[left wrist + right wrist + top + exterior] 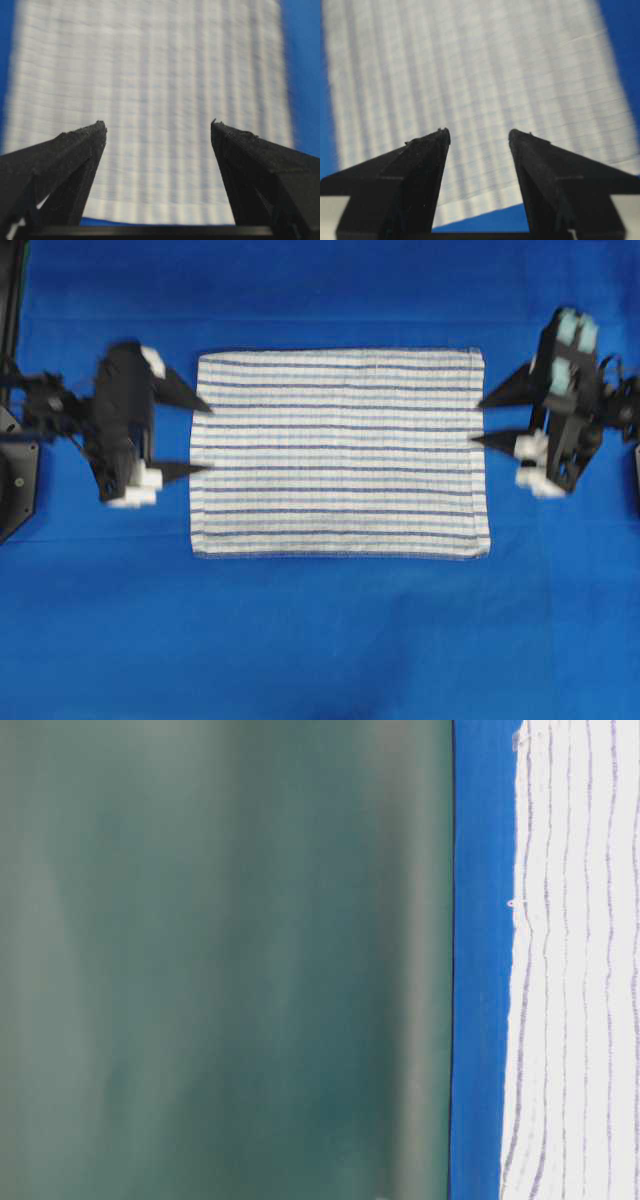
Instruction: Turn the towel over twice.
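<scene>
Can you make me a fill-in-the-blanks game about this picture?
1. The striped towel lies ____ on the blue tablecloth.
2. The jaws of both grippers, left and right, are ____.
3. The towel's stripes are blue and ____.

Missing words: flat; open; white

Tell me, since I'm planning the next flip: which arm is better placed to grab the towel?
Neither clearly. The left gripper and right gripper both stand open at opposite short edges of the flat towel. If forced, left: its fingertips reach the edge more squarely.
</scene>
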You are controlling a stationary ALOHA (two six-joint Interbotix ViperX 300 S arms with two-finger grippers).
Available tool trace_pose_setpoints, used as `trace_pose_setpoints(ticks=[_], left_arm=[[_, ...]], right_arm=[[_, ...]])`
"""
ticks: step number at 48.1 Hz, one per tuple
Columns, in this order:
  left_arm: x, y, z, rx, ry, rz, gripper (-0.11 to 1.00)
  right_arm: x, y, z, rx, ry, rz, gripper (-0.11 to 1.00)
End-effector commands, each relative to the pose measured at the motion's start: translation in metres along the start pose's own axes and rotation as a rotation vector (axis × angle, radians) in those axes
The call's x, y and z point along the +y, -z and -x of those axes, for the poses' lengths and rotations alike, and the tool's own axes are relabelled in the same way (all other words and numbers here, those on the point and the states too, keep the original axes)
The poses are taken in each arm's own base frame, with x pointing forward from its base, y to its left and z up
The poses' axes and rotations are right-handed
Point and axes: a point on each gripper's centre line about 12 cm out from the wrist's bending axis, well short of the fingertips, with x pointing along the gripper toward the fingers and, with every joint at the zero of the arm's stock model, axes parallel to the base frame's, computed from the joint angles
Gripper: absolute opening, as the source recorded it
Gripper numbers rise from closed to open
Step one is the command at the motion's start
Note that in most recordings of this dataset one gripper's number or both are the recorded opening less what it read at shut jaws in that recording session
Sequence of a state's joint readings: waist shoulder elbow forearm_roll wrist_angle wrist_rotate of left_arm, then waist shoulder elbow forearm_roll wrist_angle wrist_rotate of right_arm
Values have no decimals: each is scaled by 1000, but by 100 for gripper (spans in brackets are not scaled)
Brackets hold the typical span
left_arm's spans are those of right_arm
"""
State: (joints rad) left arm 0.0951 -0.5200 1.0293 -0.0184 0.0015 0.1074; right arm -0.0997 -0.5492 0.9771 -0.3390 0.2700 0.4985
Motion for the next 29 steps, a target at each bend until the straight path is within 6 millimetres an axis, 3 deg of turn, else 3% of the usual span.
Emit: trace_pose_setpoints(ticks=[1, 16, 29], left_arm=[[11, -9, 10, -56, -40, -7, 80], [43, -1, 15, -64, -158, -6, 79], [82, 25, -11, -9, -274, 21, 79]], right_arm=[[-12, -10, 9, -53, 36, -3, 57], [-57, -11, 9, -57, 181, -63, 57], [-89, 6, -22, 24, 247, -112, 57]])
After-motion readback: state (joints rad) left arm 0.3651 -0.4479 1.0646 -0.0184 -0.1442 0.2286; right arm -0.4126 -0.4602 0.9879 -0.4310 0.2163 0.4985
